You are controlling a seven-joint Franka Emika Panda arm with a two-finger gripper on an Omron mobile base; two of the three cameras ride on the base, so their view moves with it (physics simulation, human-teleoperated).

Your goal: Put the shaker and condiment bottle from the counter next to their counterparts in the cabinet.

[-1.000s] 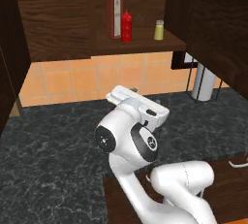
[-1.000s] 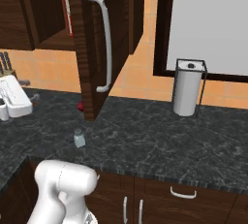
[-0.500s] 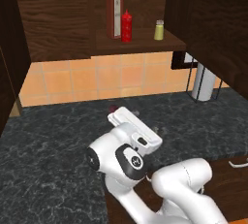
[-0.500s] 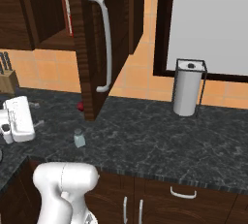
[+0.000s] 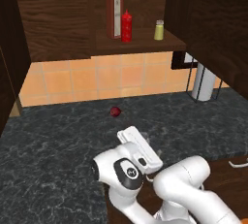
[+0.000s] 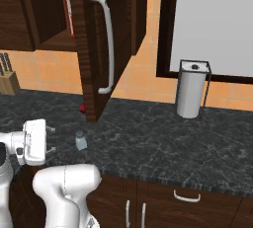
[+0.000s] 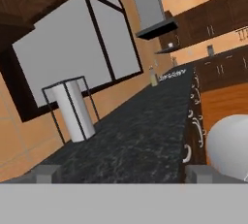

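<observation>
From the left base view, half my job looks done: the small red condiment bottle [image 5: 126, 26] stands on the cabinet [image 5: 58, 19] shelf, touching or just beside the tall red bottle with the green cap [image 5: 114, 10], and the yellowish shaker [image 5: 159, 30] sits further right along the same plank. On the counter [image 5: 48, 136] below, a small dark-red round thing [image 5: 115, 112] lies near the orange tile backsplash [image 5: 72, 80]. In the right base view, the pale grey-blue shaker [image 6: 80, 140] is upright on the dark marbled stone, just in front of the open cabinet door [image 6: 101, 44], so by my reckoning it is what is left to carry up. My gripper [image 6: 51, 139] hangs low at the left, near it, fingers spread wide and holding nothing. A paper towel holder [image 6: 191, 89] stands by the window [image 6: 217, 19], a knife block [image 6: 7, 76] far left. Through the hand view I look sideways along the counter past that paper towel holder to a range hood [image 7: 154, 12] and distant dark cabinets [image 7: 213, 17].
</observation>
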